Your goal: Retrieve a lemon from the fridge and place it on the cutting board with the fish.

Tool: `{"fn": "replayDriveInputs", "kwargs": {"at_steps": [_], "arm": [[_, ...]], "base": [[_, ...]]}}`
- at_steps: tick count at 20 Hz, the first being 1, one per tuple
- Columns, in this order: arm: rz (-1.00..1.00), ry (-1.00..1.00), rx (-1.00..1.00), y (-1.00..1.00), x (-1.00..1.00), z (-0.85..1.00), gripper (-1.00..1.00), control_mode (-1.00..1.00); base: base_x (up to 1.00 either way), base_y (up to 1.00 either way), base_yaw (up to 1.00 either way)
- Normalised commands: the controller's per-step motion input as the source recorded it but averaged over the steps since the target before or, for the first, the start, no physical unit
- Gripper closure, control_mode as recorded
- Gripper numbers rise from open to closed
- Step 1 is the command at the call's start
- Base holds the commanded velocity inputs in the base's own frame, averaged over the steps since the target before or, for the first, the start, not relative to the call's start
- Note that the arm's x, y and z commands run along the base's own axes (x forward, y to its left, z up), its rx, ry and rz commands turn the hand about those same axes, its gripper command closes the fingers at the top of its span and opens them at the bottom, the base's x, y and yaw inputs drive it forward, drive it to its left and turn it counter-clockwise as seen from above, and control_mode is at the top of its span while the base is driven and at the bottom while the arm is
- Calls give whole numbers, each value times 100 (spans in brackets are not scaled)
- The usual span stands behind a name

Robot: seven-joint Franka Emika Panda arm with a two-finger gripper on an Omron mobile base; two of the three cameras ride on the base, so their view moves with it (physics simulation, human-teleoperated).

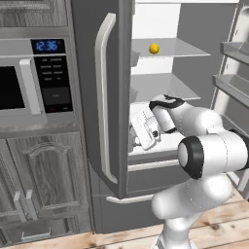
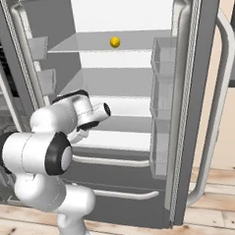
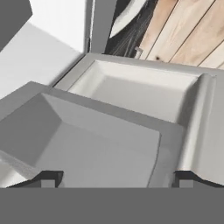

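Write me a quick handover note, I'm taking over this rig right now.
Claw: fingers wide apart, holding nothing, pointed at the grey door bins.
Small bright yellow lemon: on the upper clear shelf inside the tall grey fridge, well above the arm.
Done: fridge doors stand open.
Left: raise the claw to the lemon, grasp it, carry it out and set it on the cutting board with the fish.

- Left base view: behind arm, left side, faces the fridge [image 1: 116, 97] past its left door; microwave [image 1: 29, 80] at 9 o'clock.
- Right base view: behind arm, right side, straight into same open fridge; both share the shelves and lemon [image 2: 115, 42] at 12 o'clock.
- Hand view: close, looking down on grey door bins [image 3: 131, 100]; wood floor [image 3: 192, 30] at 1 o'clock.
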Motion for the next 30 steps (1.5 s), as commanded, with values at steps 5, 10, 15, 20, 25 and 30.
{"fn": "replayDriveInputs", "kwargs": {"at_steps": [5,10,15,20,25,30], "arm": [[6,0,3,82,-27,0,-100,-100],[10,0,0,89,-64,0,-100,-100],[13,0,0,86,-79,0,-100,-100],[6,0,0,51,-55,0,-100,-100],[0,1,-9,1,-7,0,-100,-100],[0,-1,-53,-29,9,0,-100,-100]], "base": [[0,0,0],[0,0,0],[0,0,0],[0,0,0],[0,0,0],[0,0,0]]}}
